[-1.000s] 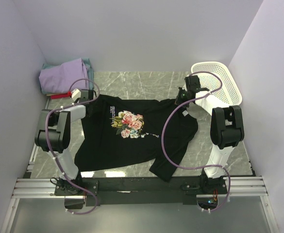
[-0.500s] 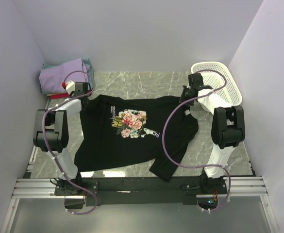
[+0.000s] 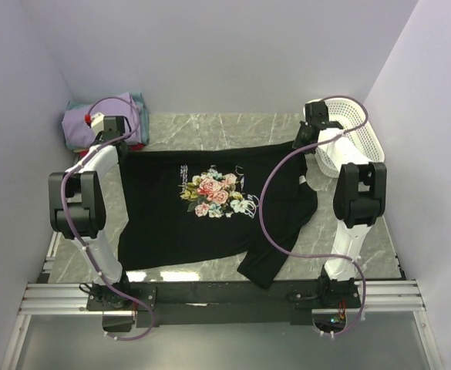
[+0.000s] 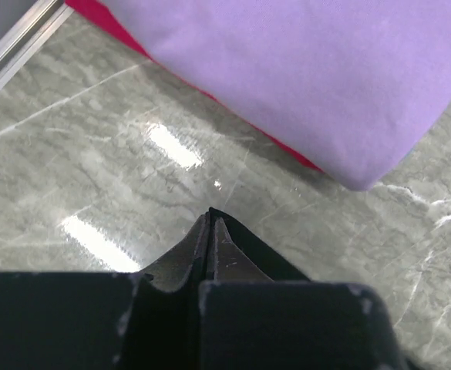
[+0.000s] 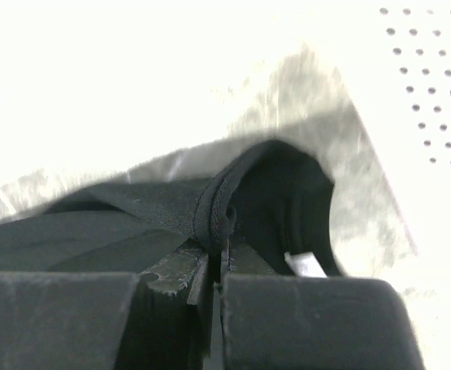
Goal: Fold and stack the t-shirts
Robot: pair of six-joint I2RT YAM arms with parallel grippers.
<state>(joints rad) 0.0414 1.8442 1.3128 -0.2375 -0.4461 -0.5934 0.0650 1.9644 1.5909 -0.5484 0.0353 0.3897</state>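
T-shirt [image 3: 171,223], black, drawn farther back and tauter, left pincer [image 4: 212,225] and right pincer [image 5: 216,240] clamped on it

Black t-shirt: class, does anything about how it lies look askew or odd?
Yes: on the black t-shirt, the near-right flap spills past the marble table edge onto the dark rail; the rest lies spread.

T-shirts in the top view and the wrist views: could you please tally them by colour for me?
black cloth t-shirt with a rose print: 1
lavender folded cloth t-shirt: 1
teal folded cloth t-shirt: 1
red folded cloth t-shirt: 1
Total: 4
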